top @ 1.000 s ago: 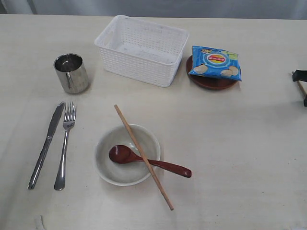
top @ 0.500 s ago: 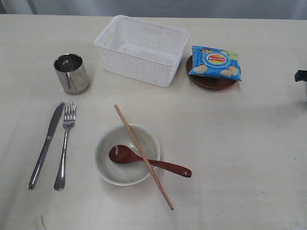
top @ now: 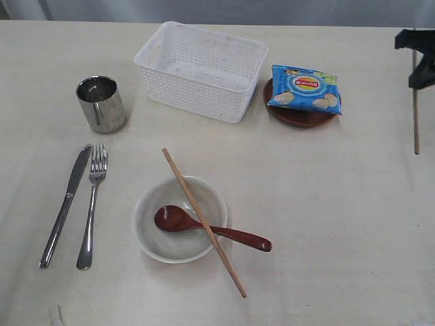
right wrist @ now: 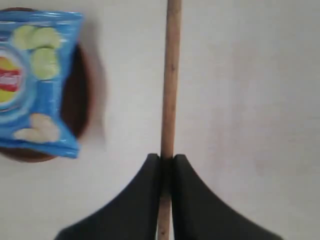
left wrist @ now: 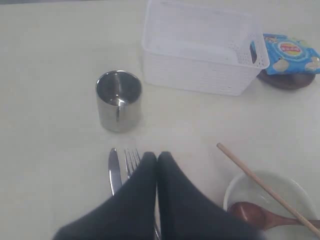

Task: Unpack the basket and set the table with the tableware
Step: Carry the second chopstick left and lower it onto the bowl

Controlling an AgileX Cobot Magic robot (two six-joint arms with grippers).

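At the far right edge of the exterior view my right gripper (top: 415, 60) is shut on a wooden chopstick (top: 415, 115) that hangs down over the table (top: 340, 197). The right wrist view shows that chopstick (right wrist: 171, 75) pinched at the gripper (right wrist: 167, 159). A second chopstick (top: 204, 223) lies across the pale bowl (top: 173, 244), beside the dark red spoon (top: 211, 229). The knife (top: 64, 204), fork (top: 92, 204) and steel cup (top: 100, 103) are on the left. The white basket (top: 200, 68) looks empty. My left gripper (left wrist: 157, 156) is shut with nothing in it, above the fork (left wrist: 131, 161).
A blue chips bag (top: 304, 88) lies on the reddish-brown plate (top: 299, 117) just right of the basket, close to the hanging chopstick. The bowl with spoon and chopstick takes up the front middle.
My right gripper has closed on the chopstick at the right edge and lifted it up and away from the table. Everything else stays where it was.
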